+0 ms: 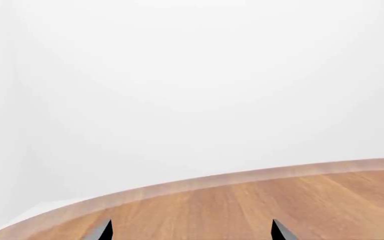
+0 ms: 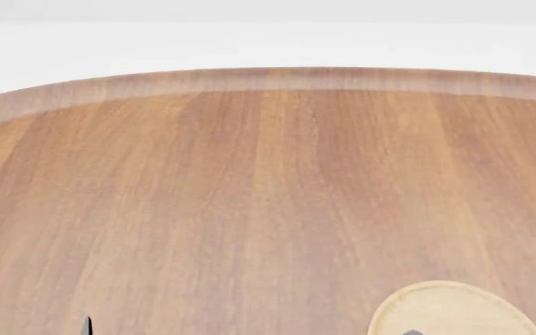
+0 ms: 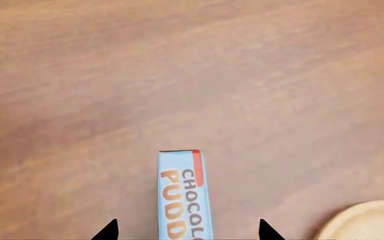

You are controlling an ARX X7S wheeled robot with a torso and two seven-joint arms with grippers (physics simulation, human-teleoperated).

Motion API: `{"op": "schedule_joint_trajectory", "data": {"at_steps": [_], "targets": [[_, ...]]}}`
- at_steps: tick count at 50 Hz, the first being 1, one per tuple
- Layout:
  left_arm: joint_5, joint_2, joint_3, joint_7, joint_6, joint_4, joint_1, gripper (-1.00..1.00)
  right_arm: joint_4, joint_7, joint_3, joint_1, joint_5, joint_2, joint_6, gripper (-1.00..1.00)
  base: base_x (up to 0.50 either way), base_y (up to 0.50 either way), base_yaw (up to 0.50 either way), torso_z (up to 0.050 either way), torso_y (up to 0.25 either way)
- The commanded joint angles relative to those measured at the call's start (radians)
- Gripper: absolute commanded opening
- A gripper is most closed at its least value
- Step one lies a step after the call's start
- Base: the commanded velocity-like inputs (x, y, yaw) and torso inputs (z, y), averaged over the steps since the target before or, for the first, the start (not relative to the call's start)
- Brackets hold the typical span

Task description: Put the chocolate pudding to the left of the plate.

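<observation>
The chocolate pudding (image 3: 182, 195) shows in the right wrist view as a narrow carton with a light blue face, a red corner and orange and brown lettering. It lies on the wooden table between the tips of my right gripper (image 3: 188, 231), which is open, with a gap on each side of the carton. The plate (image 3: 372, 220), pale tan with a thin rim, lies just beside the carton. It also shows in the head view (image 2: 454, 307) at the near right. My left gripper (image 1: 190, 231) is open and empty over bare table, at the head view's near left (image 2: 28, 325). The pudding is out of the head view.
The round wooden table (image 2: 268, 174) has its far edge (image 2: 268, 78) against a white wall. Its curved edge (image 1: 199, 182) lies ahead of the left gripper.
</observation>
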Motion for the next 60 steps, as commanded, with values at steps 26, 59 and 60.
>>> {"op": "schedule_joint_trajectory", "data": {"at_steps": [26,59,60], "targets": [[0.000,-0.009,0.015,-0.009,0.002,0.001,-0.001,1.00,0.175,-0.031,-0.023,-0.004,-0.038,-0.099,-0.069,1.00,0.00,0.00,0.00,0.000,0.000],[-0.008,-0.017,0.023,-0.015,0.007,-0.003,-0.006,1.00,0.355,-0.061,-0.054,-0.020,-0.074,-0.190,-0.134,1.00,0.00,0.00,0.00,0.000,0.000],[-0.007,-0.017,0.023,-0.015,0.007,-0.004,-0.007,1.00,0.361,-0.063,-0.054,-0.020,-0.076,-0.192,-0.139,1.00,0.00,0.00,0.00,0.000,0.000]]}}
